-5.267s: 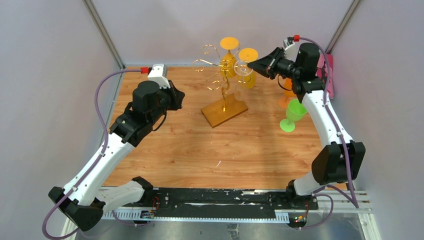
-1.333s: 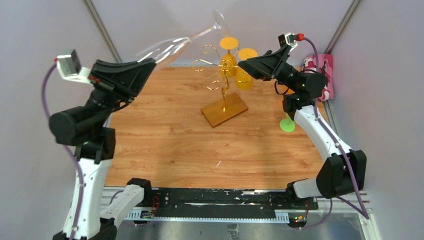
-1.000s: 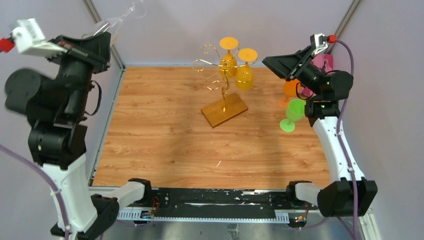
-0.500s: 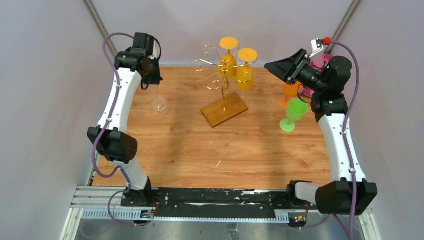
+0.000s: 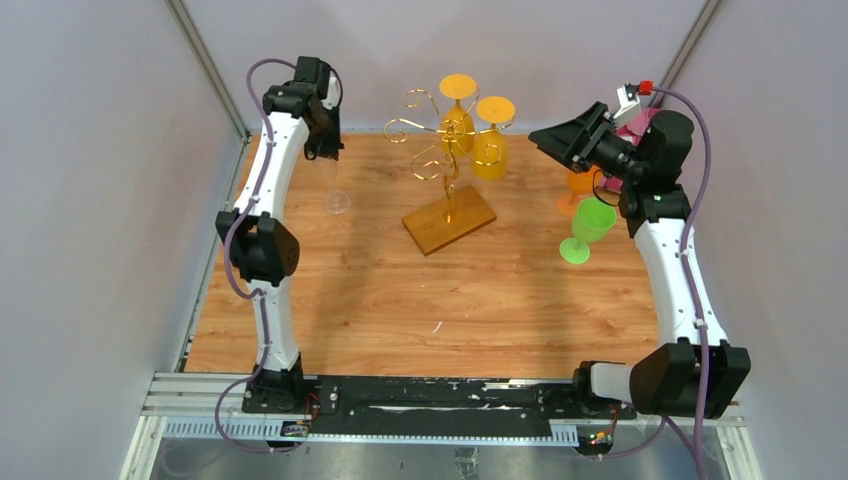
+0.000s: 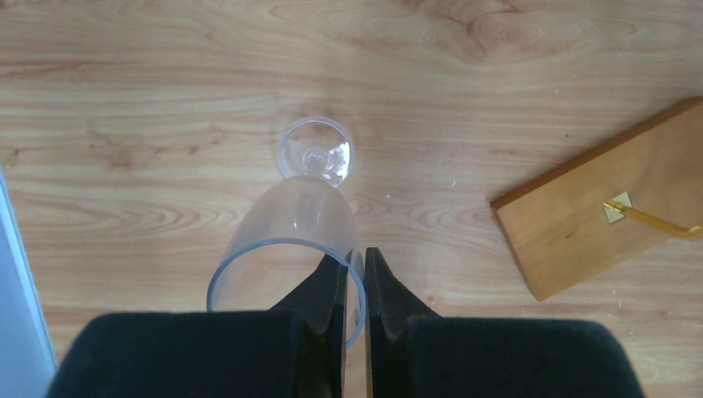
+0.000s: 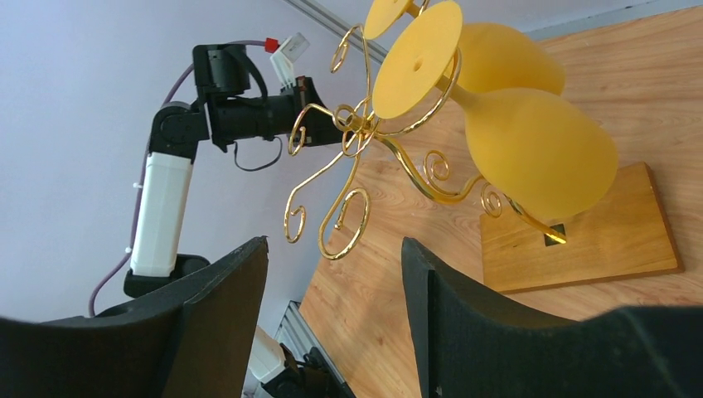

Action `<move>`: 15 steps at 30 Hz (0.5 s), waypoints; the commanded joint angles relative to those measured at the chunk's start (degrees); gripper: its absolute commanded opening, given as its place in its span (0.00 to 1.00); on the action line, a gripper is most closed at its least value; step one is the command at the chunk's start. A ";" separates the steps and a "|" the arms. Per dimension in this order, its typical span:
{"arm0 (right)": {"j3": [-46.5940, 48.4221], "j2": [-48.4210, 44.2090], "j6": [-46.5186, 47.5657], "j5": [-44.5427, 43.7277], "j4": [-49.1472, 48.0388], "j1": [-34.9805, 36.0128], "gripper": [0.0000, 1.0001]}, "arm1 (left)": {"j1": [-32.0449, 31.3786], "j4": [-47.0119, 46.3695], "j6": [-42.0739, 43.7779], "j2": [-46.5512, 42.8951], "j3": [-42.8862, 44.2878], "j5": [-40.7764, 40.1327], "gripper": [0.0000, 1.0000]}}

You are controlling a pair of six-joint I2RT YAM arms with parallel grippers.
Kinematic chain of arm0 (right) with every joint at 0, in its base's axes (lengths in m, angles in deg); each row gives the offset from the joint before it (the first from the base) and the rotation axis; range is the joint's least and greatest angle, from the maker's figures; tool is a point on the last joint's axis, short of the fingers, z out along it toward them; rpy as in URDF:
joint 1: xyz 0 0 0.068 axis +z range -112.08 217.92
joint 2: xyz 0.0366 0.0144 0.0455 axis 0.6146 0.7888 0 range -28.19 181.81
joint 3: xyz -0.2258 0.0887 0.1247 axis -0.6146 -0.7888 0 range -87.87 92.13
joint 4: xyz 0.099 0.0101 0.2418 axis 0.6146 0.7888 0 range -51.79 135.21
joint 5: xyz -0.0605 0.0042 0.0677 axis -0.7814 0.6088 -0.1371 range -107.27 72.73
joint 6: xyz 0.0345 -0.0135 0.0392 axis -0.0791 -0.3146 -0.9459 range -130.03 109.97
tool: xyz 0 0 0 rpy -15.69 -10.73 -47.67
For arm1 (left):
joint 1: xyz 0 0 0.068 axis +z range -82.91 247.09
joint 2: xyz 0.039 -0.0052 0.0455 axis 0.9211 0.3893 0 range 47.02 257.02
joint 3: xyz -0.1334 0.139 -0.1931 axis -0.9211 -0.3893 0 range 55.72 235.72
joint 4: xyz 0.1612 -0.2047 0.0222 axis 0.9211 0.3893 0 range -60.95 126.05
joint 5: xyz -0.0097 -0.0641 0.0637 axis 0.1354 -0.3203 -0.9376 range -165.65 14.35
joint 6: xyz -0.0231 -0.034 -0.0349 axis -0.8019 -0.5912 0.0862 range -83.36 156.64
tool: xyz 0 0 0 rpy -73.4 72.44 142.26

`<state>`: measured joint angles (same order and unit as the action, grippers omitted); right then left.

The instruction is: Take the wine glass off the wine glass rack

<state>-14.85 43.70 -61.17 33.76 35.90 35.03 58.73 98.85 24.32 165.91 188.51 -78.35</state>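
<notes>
Over the far-left tabletop, left fingers now clamp the wine glass upright; right fingers gape.

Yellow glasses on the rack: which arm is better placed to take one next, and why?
Right: right gripper open, facing the yellow glasses; left gripper is shut on the clear glass.

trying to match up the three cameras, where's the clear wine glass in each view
Top view: upper left, clear wine glass hanging under the left arm's tip.
Left wrist: centre, rim pinched by the left gripper.
Right wrist: cannot make it out.
Shared landmark: the rack's wooden base, seen in all three.
</notes>
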 commanded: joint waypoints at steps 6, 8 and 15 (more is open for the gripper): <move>-0.79 0.53 1.13 0.04 -0.90 -1.15 0.64 | 0.10 0.16 1.95 7.18 5.09 2.35 0.00; -0.84 0.84 1.14 -0.13 -1.01 -1.15 0.64 | 0.10 0.07 2.11 7.48 4.90 2.28 0.00; -1.77 0.92 1.62 -0.20 -2.09 -1.15 0.73 | 0.10 -0.01 2.74 6.97 3.79 3.20 0.20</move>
<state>-15.77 44.60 -60.93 33.69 35.46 34.85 58.71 98.09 25.72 172.55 192.29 -76.80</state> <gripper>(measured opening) 0.695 0.114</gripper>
